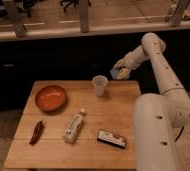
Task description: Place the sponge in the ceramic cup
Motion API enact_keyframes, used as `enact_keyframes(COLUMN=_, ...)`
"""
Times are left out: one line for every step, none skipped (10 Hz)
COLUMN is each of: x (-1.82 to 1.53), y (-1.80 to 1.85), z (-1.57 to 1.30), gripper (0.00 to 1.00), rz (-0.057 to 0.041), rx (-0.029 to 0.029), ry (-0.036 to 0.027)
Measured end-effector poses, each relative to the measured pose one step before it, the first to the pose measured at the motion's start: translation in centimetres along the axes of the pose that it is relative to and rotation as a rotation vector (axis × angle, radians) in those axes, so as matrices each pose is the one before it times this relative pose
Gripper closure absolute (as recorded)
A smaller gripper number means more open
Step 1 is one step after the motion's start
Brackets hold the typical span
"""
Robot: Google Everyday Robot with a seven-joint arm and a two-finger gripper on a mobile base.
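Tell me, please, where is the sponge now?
In the camera view the sponge is held in the air by the gripper, at the right, just right of the ceramic cup and slightly higher.

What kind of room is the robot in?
Probably an office or lab, not a home: wheeled office chairs stand beyond a framed partition, and a plain wooden table is the workspace. The gripper holds the sponge near the ceramic cup.

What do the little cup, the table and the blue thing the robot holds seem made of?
The cup: pale and smooth, ceramic or plastic, hard to tell. The table: wood, by its plank seams and warm tone. The sponge: blue, probably foam; the gripper holds it just right of the cup.
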State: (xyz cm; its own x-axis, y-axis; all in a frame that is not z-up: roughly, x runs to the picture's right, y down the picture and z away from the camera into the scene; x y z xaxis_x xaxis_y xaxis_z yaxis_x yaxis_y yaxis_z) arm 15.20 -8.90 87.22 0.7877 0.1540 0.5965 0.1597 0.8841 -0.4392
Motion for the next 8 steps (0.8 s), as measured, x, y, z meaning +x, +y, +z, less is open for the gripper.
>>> enact_keyframes(x=-0.625, y=0.171, z=0.257, gripper=1.00, rz=-0.01253, rx=-0.01051, ry=-0.00930)
enact_keyframes(x=-0.578, y=0.324, z=0.349, gripper=1.00, rz=-0.01008, rx=-0.01886, ry=-0.01756)
enact_keyframes(x=-0.263, y=0.122, z=0.215, gripper=1.00, rz=-0.00534, rx=-0.00945, ry=-0.00755)
enact_keyframes(x=-0.338, y=0.157, z=0.289, gripper=1.00, rz=-0.00757, rx=-0.01063, ry=-0.00935)
enact_keyframes(x=-0.478, y=0.141, z=0.337, gripper=1.00, rz=-0.00990, rx=-0.01255, ry=-0.01072)
enact_keyframes(x=-0.385, y=0.051, z=0.180, gripper=1.00, rz=-0.00753, rx=-0.00666, ry=-0.01022)
enact_keyframes(x=-0.407, y=0.034, z=0.054, gripper=1.00, rz=-0.00751, rx=-0.00612, ry=-0.01041)
enact_keyframes(x=-0.444, y=0.128, z=0.217, gripper=1.00, rz=-0.00886, rx=-0.00994, ry=-0.01430)
